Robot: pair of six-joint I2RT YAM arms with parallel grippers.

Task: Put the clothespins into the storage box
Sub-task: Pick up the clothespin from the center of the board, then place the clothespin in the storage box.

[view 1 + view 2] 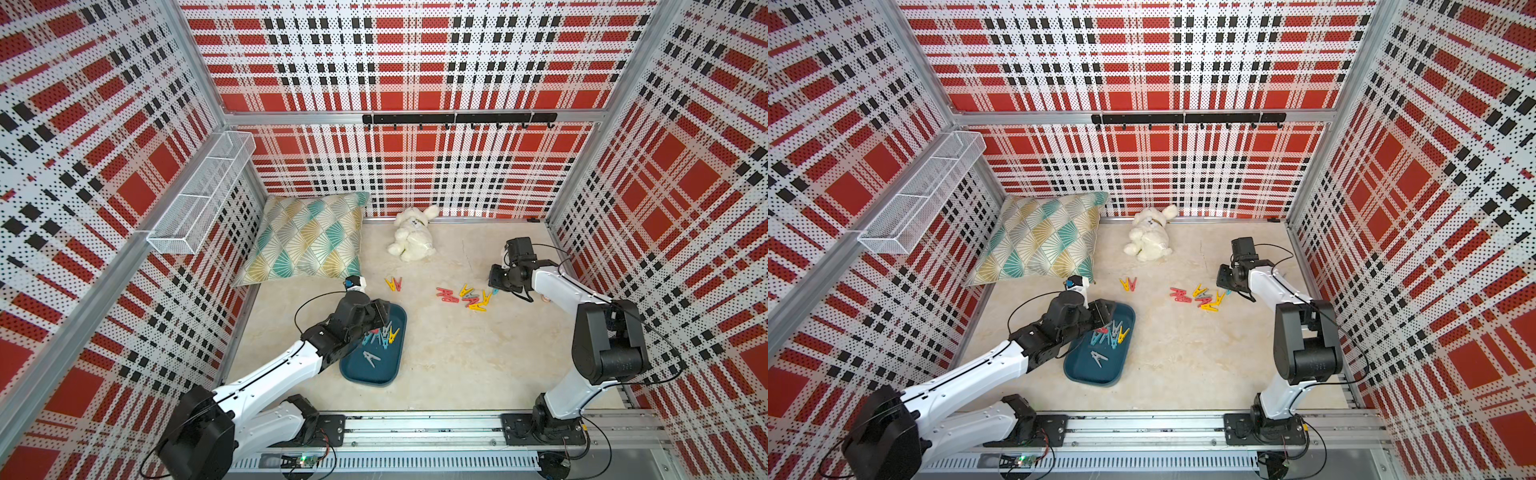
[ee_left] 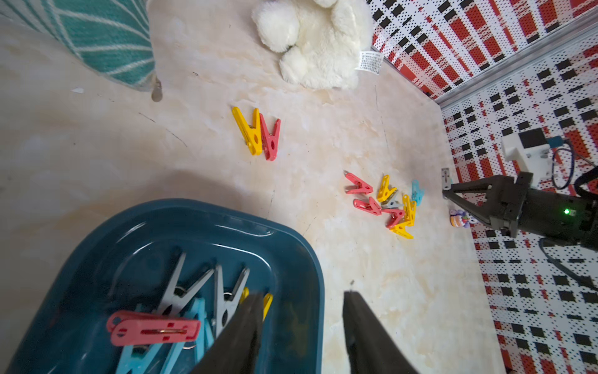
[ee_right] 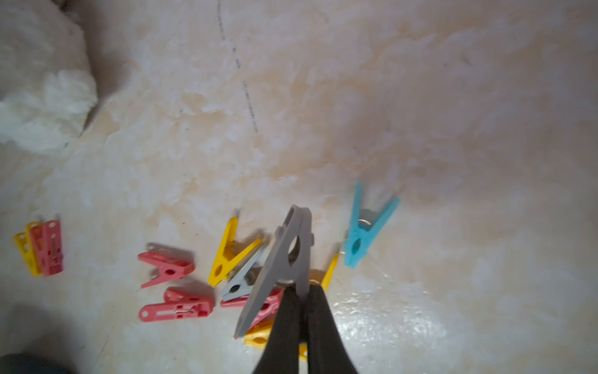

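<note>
Left arm (image 1: pixel 270 374): stretched forward, low. Left gripper (image 2: pixel 303 295): jaws apart, empty. Right arm (image 1: pixel 555 286): elbow raised. Right gripper (image 3: pixel 302 289): pinched on grey clothespin (image 3: pixel 284 259).

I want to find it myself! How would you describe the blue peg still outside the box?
Start at the white plush bunny by the back wall; nearer the camera lies a pile of clothespins. At its edge farthest from the storage box is the light blue clothespin, the only blue among red, yellow and grey.
</note>
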